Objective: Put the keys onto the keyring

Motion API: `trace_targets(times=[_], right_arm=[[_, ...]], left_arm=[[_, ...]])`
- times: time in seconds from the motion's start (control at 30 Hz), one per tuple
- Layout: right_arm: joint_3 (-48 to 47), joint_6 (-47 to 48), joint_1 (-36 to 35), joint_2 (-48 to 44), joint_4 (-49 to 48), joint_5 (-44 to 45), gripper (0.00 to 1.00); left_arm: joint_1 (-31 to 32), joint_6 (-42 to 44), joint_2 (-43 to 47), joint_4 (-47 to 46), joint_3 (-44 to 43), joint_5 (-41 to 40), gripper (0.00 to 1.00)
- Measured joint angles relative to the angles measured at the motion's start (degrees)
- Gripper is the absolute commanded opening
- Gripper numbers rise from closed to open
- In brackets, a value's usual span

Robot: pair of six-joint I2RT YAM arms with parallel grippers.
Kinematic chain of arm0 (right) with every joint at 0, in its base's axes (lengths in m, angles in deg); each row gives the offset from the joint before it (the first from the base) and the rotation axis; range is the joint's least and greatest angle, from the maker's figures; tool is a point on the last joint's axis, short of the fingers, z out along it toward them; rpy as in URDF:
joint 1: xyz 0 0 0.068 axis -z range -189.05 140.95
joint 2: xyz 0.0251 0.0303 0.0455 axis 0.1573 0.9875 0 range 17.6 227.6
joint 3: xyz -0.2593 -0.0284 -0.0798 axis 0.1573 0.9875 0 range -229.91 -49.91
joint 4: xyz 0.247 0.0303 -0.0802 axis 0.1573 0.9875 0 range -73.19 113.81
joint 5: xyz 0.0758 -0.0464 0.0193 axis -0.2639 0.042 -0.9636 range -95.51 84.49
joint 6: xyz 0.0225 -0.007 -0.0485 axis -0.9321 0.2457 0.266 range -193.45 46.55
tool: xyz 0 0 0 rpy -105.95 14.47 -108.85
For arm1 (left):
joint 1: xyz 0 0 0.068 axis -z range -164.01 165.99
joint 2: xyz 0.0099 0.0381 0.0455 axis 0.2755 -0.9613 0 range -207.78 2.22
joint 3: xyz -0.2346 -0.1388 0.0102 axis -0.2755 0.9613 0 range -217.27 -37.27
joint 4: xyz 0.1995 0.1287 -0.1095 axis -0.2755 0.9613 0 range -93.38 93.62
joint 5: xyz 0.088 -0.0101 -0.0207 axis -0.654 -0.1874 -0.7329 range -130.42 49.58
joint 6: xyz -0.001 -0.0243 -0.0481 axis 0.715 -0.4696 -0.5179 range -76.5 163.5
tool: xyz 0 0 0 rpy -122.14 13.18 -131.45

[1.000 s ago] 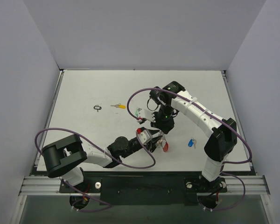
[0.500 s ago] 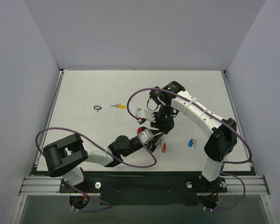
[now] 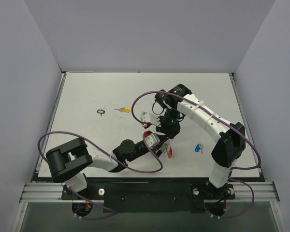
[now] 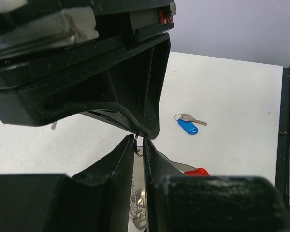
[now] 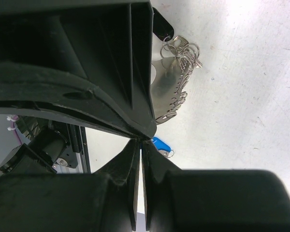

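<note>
L gripper (image 4: 140, 145) and R gripper (image 5: 138, 144) meet nose to nose, a bit nearer than the middle of the table (image 3: 87, 92). Prob. one steadies the keyring (image 5: 175, 96) while the other works a key on. L jaws stand nearly together w/ a thin dark wire loop between the tips; can't tell if they actually bite it. R jaws are clenched to a hairline slit, and what they pinch, if anything, is hidden.

The keyring sits right under the two noses. It's bright silver metal w/ a beaded, chain-like edge, and small wire rings bunch at one end beside a black tag (image 5: 162, 26). Its red tag (image 3: 170, 152), glossy curved plastic, pokes out toward the near edge.

The blue-tagged key (image 3: 198, 148) lies flat and loose just off to the right: thin silver blade, rounded plastic fob. I'd say it's not on the ring.

Farther back toward the left edge lie the yellow-tagged key (image 3: 122, 109) and a small black loop tag (image 3: 101, 111). They're near each other but apart, both flat, untouched and well away from the grippers.
</note>
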Motion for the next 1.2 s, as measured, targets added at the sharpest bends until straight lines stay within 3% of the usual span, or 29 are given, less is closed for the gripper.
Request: trace_targets(times=[0.17, 0.23, 0.37, 0.43, 0.47, 0.53, 0.6, 0.83, 0.97, 1.1, 1.2], right_arm=[[0.0, 0.2, 0.0, 0.0, 0.2, -0.2, 0.0], [0.0, 0.2, 0.0, 0.0, 0.2, -0.2, 0.0], [0.0, 0.4, 0.0, 0.0, 0.3, -0.1, 0.0], [0.0, 0.5, 0.0, 0.0, 0.3, -0.1, 0.09], [0.0, 0.5, 0.0, 0.0, 0.3, -0.1, 0.22], [0.0, 0.3, 0.0, 0.0, 0.2, -0.3, 0.34], [0.0, 0.1, 0.1, -0.1, 0.3, -0.8, 0.39], [4.5, 0.8, 3.7, -5.3, -1.2, -5.4, 0.4], [12.0, 5.7, 9.0, -12.5, -5.4, -11.4, 0.54], [21.3, 12.9, 13.4, -20.1, -10.0, -18.0, 0.53], [23.4, 15.8, 13.5, -20.9, -12.8, -22.1, 0.52]], left_arm=[[-0.3, 0.0, 0.0, 0.1, 0.0, 0.0, 0.11], [-0.3, 0.0, 0.0, 0.2, -0.1, 0.0, 0.01], [-0.3, -0.2, 0.0, 0.6, -0.3, 0.1, 0.0], [-0.4, -0.4, 0.0, 0.7, -0.4, 0.1, 0.0], [-0.4, -0.6, 0.0, 0.7, -0.4, 0.2, 0.0], [-0.4, -1.2, 0.0, 0.9, -0.4, 0.5, 0.0], [-0.4, -1.9, 0.0, 1.0, -0.3, 0.6, 0.0], [-0.4, -6.1, 1.2, -1.5, 2.9, 0.3, 0.0], [-0.3, -8.2, 1.7, -3.6, 5.1, -0.8, 0.0], [-0.3, -9.7, 1.7, -5.1, 6.1, -1.9, 0.0], [-0.3, -10.5, 1.1, -6.0, 6.2, -2.6, 0.0]])
